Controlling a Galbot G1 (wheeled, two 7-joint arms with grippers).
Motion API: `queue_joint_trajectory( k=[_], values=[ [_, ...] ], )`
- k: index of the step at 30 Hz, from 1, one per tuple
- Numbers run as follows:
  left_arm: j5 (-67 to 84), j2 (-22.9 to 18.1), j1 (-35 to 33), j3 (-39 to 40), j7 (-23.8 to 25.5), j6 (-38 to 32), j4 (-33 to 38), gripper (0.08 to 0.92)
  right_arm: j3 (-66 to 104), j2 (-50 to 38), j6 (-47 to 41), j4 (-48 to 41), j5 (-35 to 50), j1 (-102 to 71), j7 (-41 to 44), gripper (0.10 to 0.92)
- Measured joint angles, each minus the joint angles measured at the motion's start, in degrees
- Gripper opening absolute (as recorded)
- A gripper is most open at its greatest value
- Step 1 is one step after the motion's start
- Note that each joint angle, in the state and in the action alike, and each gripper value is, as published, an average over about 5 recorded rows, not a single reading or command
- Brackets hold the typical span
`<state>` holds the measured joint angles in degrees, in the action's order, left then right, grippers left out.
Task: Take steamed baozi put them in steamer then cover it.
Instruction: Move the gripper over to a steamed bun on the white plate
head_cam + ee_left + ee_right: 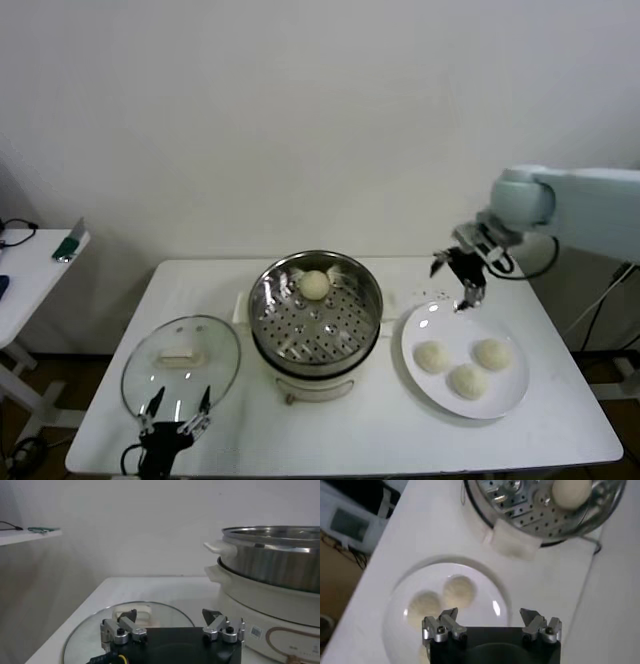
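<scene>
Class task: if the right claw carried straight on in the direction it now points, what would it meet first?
Probably the white plate: the open right claw points down over it, with two baozi just to one side. Depth is unclear.

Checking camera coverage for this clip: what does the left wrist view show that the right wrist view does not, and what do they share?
Only the left wrist view: the glass lid with its cream-white handle lying on the table beside the cooker, the steamer's steel side wall, and the open left gripper low over the lid.

Only the right wrist view: the white plate with baozi, one baozi in the basket, and the open, empty right gripper above the plate.

Both: the steamer on its white cooker base and the white table.
</scene>
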<state>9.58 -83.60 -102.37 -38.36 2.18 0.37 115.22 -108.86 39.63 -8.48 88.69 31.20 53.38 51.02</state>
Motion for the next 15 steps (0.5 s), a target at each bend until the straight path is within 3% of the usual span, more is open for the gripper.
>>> queue_joint_trajectory(
  k=[15],
  values=[
    [-0.07,-0.63,-0.60,-0.48,-0.06,-0.57,-0.05,0.823,12.86,-3.39,-9.96,-2.01,-3.95,-19.85,-5.73,0.823]
  ],
)
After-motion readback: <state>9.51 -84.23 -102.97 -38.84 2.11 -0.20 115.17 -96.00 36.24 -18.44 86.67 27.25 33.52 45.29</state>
